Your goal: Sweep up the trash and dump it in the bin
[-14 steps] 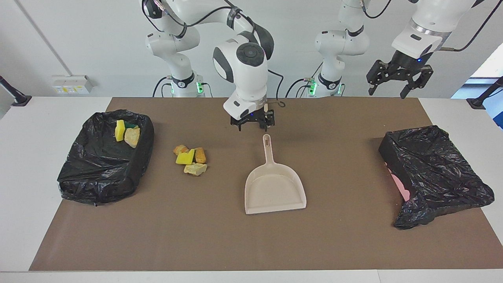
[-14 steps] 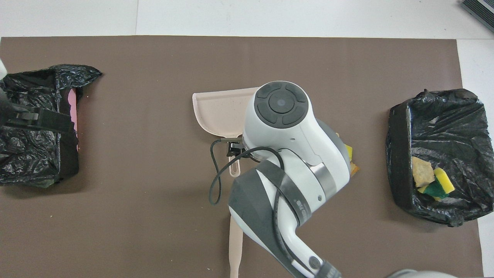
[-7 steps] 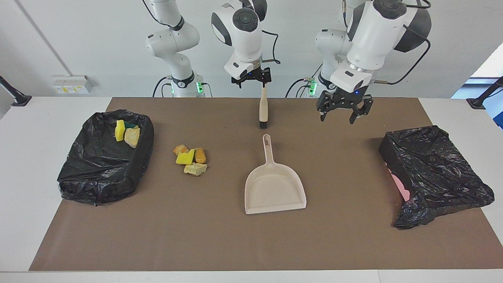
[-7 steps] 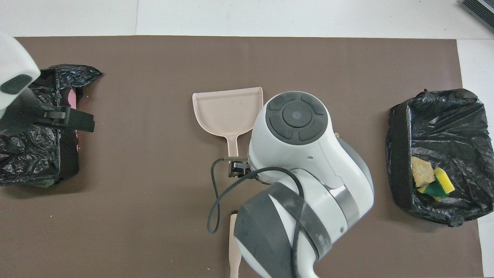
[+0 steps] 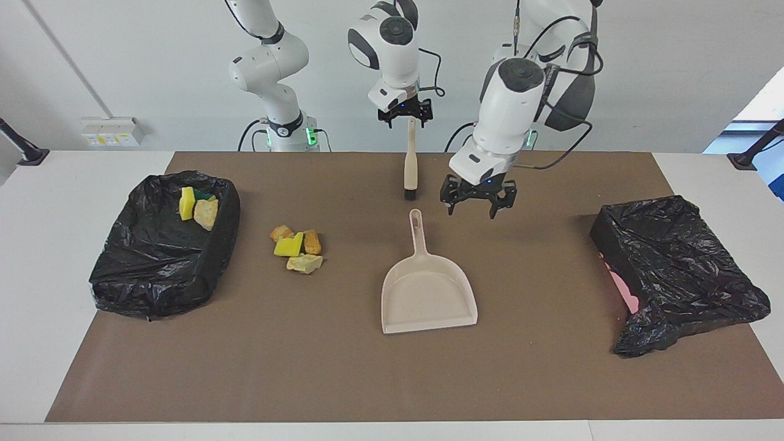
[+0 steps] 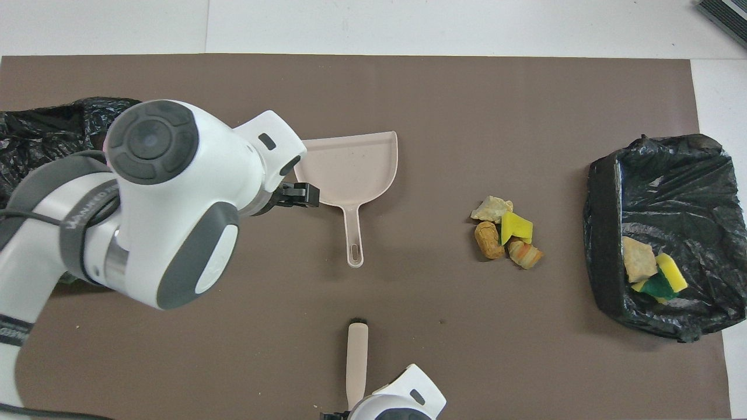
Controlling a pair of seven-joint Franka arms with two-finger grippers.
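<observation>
Several yellow and orange-tan chunks of trash (image 5: 297, 248) (image 6: 506, 230) lie in a small pile on the brown mat, between the beige dustpan (image 5: 429, 294) (image 6: 350, 169) and the black-bagged bin (image 5: 122, 269) (image 6: 659, 192) at the right arm's end. More chunks (image 5: 197, 208) lie inside that bin. My right gripper (image 5: 407, 119) is open near the handle of the beige brush (image 5: 409, 162) (image 6: 357, 356). The brush lies flat on the mat in line with the dustpan's handle. My left gripper (image 5: 471, 212) hovers open and empty just beside the dustpan's handle tip.
A second black-bagged container (image 5: 674, 269) (image 6: 35, 134) with a pink edge showing sits at the left arm's end of the mat. The dustpan's handle points toward the robots. White table borders the mat (image 5: 343, 367) on all sides but the robots' side.
The right gripper drew back toward the robots' side. The left arm swung in from its own end of the table and came down beside the dustpan's handle.
</observation>
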